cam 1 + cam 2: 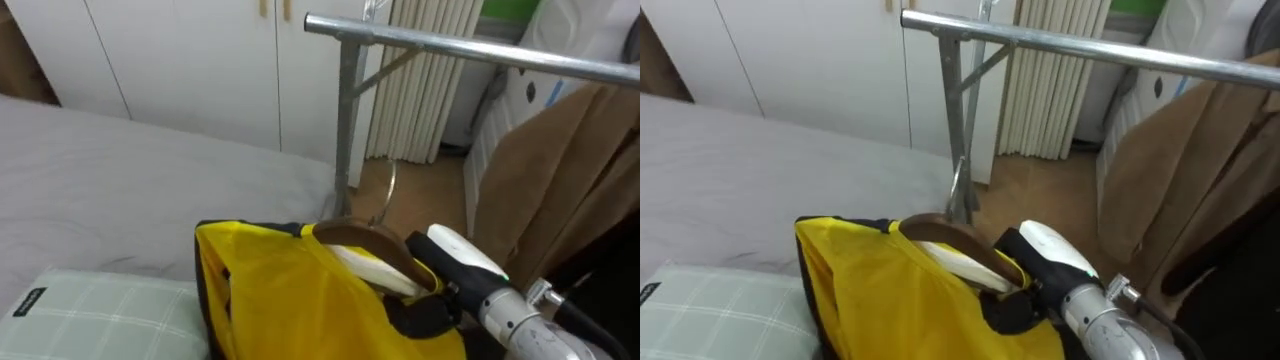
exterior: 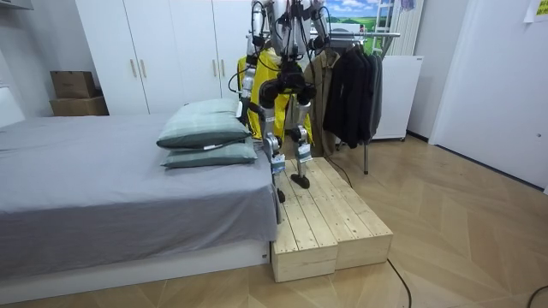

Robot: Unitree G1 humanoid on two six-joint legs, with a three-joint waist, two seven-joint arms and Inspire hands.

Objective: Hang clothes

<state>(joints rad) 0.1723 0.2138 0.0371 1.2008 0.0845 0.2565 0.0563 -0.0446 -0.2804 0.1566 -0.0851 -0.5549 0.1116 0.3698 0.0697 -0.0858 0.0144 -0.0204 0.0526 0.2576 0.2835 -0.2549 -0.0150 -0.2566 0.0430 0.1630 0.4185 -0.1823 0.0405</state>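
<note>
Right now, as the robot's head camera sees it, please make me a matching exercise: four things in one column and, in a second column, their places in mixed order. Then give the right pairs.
Things
1. yellow jacket
2. metal rail
3. brown coat
4. checked pillow

Places
A. hangs from the rail, at the right
B. lies on the grey bed, at the lower left
C. runs across the top of the view
D. sits on a wooden hanger, below the rail, not yet hung

Pairs: 1-D, 2-C, 3-A, 4-B
</note>
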